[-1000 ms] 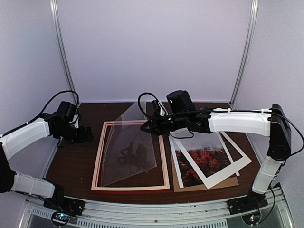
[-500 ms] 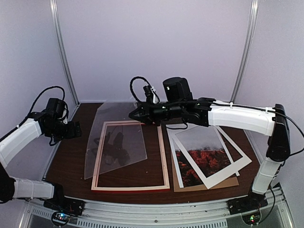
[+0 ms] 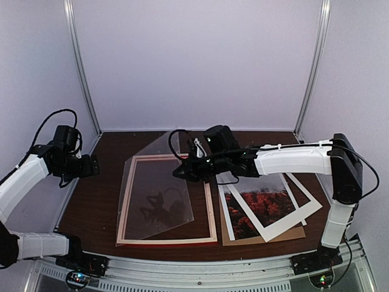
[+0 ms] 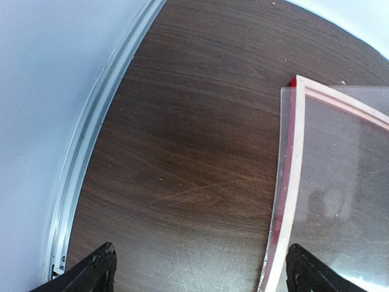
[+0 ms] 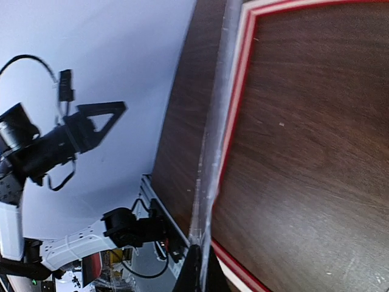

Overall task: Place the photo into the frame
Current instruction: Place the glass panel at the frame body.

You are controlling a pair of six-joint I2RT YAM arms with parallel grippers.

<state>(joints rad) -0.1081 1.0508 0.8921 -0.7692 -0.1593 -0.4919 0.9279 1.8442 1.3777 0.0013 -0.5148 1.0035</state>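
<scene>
The right claw (image 3: 181, 171) pinches the sheet (image 3: 159, 196), tilted over the frame (image 3: 124, 207), likely to seat it; the left claw (image 4: 197, 271) gapes idle. The photo (image 3: 267, 204) waits at the frame's 3 o'clock, under the mat (image 3: 296, 213).

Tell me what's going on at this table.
The right claw grips a clear sheet by its edge and holds it tilted over the frame, which lies flat with nothing else in it. The left claw hangs open over the table left of the frame, holding nothing. The photo is not in yet: it lies right of the frame on a brown board, with a white mat askew on top.
</scene>
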